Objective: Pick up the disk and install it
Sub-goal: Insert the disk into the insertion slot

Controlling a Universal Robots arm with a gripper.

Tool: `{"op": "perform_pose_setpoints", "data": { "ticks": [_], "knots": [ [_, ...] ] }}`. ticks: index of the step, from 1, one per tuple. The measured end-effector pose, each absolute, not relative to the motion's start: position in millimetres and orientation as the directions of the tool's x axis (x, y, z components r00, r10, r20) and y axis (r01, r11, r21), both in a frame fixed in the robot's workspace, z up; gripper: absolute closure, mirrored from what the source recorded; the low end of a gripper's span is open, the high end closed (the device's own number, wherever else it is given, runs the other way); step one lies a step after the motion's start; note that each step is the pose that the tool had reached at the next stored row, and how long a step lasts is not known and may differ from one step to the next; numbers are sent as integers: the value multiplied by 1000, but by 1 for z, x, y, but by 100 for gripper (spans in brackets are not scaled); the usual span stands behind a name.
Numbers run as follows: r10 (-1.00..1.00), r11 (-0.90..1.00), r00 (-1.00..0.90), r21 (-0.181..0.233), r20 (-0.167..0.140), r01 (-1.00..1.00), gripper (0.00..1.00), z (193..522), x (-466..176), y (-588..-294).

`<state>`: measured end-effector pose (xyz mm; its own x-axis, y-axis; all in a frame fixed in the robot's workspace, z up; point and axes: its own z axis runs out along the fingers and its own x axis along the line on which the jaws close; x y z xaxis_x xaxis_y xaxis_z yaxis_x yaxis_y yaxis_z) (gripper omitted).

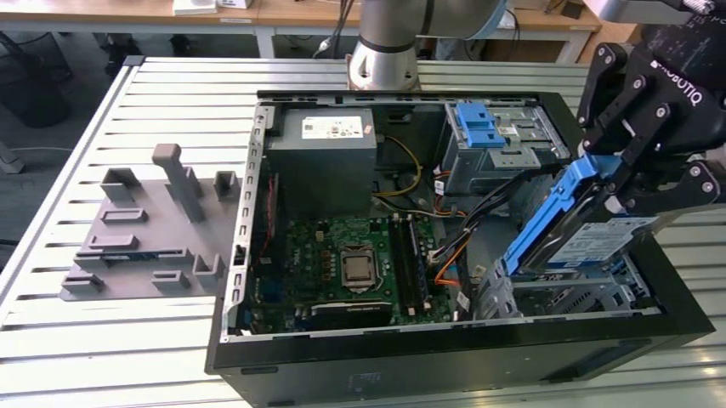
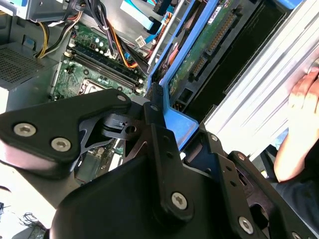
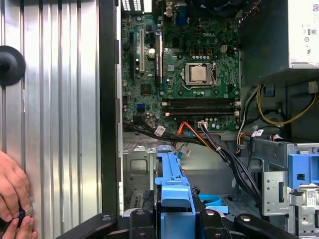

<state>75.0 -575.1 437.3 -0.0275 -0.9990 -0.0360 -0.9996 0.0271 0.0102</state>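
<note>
My gripper is shut on the disk, a silver-grey drive with a white-and-blue label and blue side rails. It holds the disk steeply tilted, lower end inside the open computer case, over the metal drive cage at the front corner on the exterior view's right. In the second wrist view the black fingers clamp the blue rail, and the disk's green circuit board faces the camera. In the first wrist view the gripper grips the blue rail above the cage.
Inside the case lie the motherboard, the grey power-supply box, a bright blue latch and loose cables. A grey fixture plate sits on the exterior view's left. A person's hand rests on the slatted table beside the case.
</note>
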Motion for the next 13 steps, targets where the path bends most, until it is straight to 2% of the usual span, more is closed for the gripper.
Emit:
{"op": "perform_pose_setpoints", "data": {
  "ticks": [13],
  "knots": [
    [-999, 28, -28, 10, -36, -1000, 64, 432, 75, -575]
  ]
}}
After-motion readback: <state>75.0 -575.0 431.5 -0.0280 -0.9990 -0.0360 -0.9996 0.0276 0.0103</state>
